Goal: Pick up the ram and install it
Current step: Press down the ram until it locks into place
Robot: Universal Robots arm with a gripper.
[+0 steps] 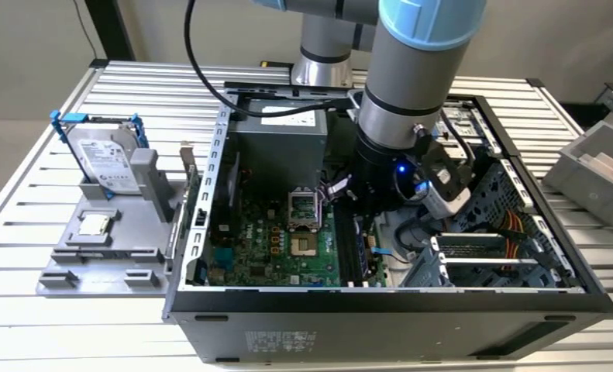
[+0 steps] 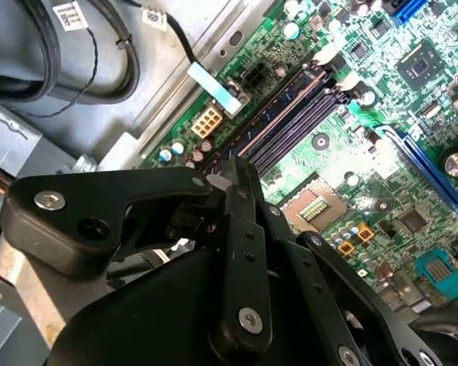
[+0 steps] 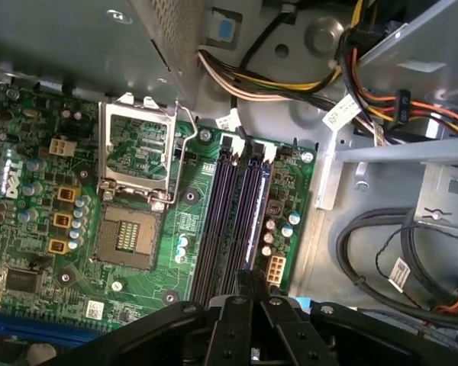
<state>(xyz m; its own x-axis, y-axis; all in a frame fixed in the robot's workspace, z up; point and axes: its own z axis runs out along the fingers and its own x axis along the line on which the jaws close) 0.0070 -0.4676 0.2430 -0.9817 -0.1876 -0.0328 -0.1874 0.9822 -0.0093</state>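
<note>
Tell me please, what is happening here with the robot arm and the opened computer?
The grey robot arm reaches down into the open black computer case. In the first wrist view its black gripper hangs right above one end of the long black memory slots on the green motherboard. Whether it holds anything, I cannot tell. A silver hard drive in a blue frame stands outside the case.

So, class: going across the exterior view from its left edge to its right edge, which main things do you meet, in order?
Hard drive in blue frame → green motherboard → robot arm → grey bin.
</note>
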